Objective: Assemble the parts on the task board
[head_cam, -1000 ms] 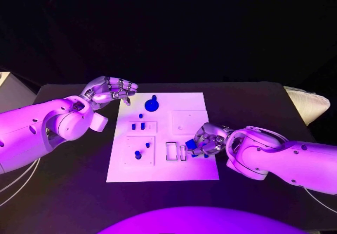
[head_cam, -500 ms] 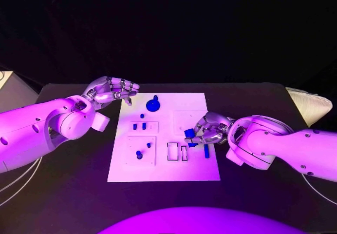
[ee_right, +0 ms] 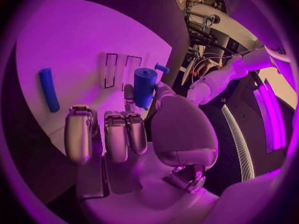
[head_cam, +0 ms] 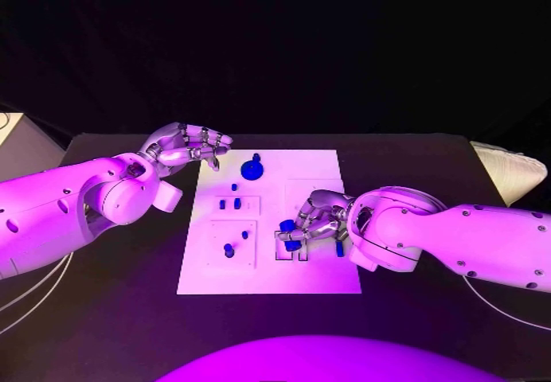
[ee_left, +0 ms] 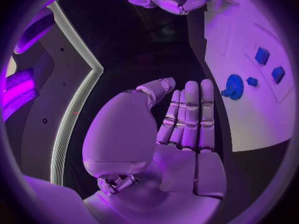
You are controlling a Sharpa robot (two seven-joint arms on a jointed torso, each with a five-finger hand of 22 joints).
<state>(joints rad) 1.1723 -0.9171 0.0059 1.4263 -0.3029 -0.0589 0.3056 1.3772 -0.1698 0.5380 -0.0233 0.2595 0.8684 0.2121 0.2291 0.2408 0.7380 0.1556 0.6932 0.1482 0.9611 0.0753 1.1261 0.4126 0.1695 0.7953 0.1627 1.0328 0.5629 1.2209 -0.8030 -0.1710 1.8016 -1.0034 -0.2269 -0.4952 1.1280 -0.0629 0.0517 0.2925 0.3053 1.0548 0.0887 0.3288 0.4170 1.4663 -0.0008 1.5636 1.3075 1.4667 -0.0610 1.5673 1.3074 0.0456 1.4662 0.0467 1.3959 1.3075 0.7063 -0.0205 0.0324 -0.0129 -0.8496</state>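
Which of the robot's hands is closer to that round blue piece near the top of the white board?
The left hand. It hovers just beside the round blue piece, off the task board. The right hand is farther down the board, holding a blue part.

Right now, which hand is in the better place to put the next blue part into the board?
The right hand, I think. It holds a blue part just above the slots on the task board. The left hand is empty, at the board's far corner.

Robotics lab, black table [head_cam: 413, 159], white task board [head_cam: 310, 163], equipment racks [ee_right: 202, 22] behind
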